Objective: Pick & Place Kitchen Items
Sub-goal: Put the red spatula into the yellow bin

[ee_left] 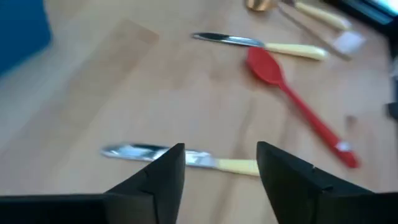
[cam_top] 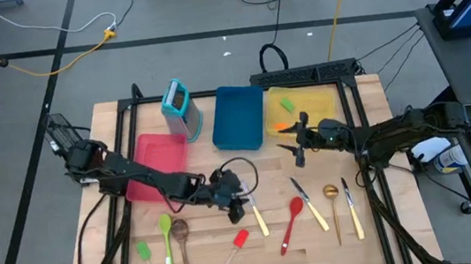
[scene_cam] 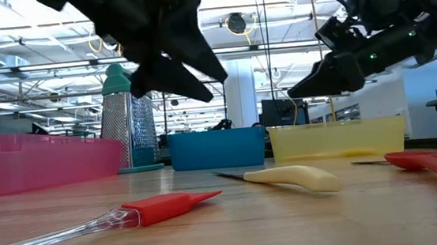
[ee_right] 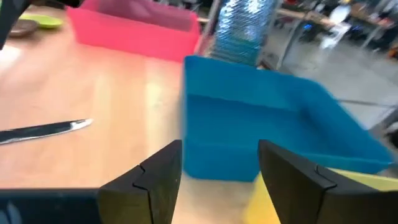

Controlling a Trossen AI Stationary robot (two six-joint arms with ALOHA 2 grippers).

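My left hand [ee_left: 221, 171] hangs open and empty over the cream-handled knife [ee_left: 186, 157] lying mid-table, my right hand [ee_right: 219, 168] equally open and empty near the blue tray [ee_right: 273, 134], and a skewed descent could nudge the thin blade flat away.

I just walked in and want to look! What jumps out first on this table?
Three bright trays sit in a row at the back: pink, blue and yellow. At the front, colourful spoons, spatulas and knives lie scattered. The left gripper hangs open over a cream-handled knife.
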